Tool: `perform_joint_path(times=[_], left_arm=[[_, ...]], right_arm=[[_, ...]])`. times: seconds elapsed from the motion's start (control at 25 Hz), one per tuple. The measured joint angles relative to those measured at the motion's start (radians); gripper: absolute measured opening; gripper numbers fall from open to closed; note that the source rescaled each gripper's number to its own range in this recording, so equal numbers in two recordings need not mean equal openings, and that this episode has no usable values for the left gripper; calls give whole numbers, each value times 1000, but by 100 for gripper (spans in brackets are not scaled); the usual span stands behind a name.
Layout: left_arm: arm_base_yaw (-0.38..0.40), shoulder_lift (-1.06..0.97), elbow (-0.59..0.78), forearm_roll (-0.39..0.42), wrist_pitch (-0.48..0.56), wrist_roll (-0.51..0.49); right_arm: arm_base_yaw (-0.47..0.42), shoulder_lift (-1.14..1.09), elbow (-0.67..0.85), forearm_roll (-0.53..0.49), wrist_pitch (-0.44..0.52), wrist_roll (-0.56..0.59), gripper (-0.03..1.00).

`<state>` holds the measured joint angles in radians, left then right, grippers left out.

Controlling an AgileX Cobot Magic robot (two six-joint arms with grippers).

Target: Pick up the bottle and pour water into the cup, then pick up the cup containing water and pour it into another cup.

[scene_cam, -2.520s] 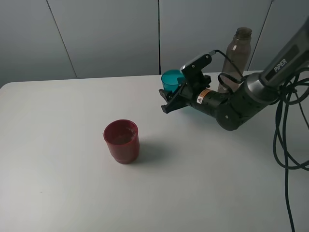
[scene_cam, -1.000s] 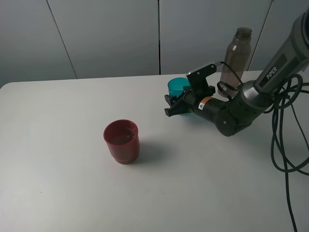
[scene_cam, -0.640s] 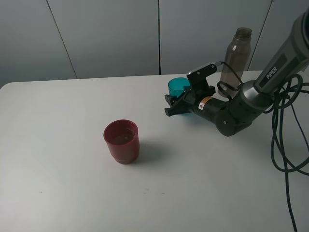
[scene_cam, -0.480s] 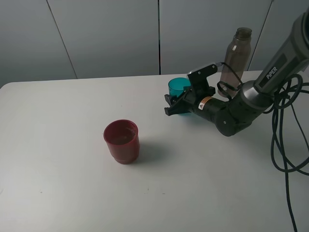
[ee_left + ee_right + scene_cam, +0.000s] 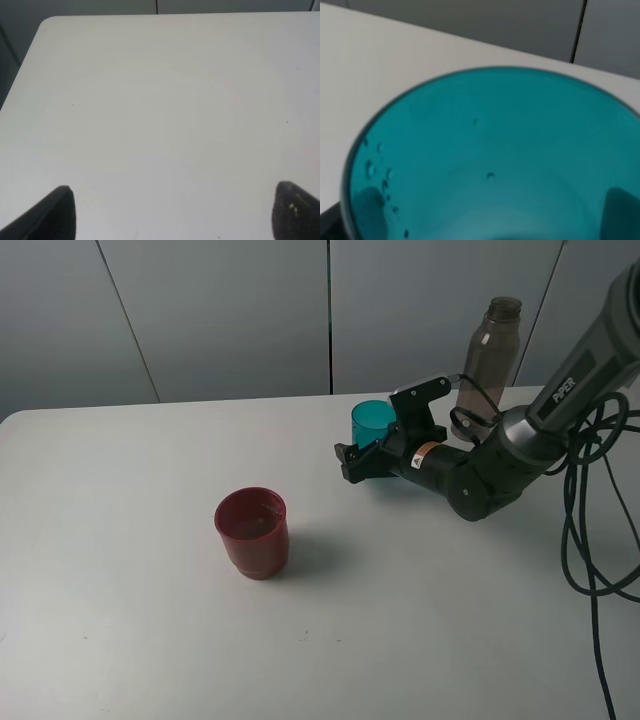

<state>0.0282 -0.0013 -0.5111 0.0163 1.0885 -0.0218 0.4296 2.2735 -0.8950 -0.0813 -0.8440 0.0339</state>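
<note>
From the high camera a white bench (image 5: 130, 640) stands before grey wall panels (image 5: 220, 310), with the red cup (image 5: 252, 532) upright near its middle, well apart from the teal cup (image 5: 373, 422) and the bottle (image 5: 488, 352) at the far right — the right gripper (image 5: 368, 456) sits around the teal cup, jaws spread. The left wrist view shows only bare bench and the left gripper (image 5: 175, 210), fingertips wide apart and holding nothing. The right wrist view adds what the others miss — droplets (image 5: 382, 175) clinging inside the teal cup's wall.

Teal cup (image 5: 374, 421) lower half hidden behind right gripper (image 5: 362, 459), bottle (image 5: 487, 355) base behind arm, left fingertips (image 5: 55, 212) cropped by frame edge.
</note>
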Motion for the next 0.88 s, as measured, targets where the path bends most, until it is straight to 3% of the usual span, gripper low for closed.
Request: perform_joint_path(times=[0.16, 0.56, 0.76, 0.88], left_arm=[[0, 0, 0, 0, 0, 0], [0, 0, 0, 0, 0, 0], [0, 0, 0, 0, 0, 0], [0, 0, 0, 0, 0, 0]], right_arm=[[0, -45, 10, 0, 116, 7, 99], [0, -222, 184, -8, 179, 7, 99], [0, -382, 293, -8, 279, 9, 99], [0, -541, 329, 5, 390, 9, 99]])
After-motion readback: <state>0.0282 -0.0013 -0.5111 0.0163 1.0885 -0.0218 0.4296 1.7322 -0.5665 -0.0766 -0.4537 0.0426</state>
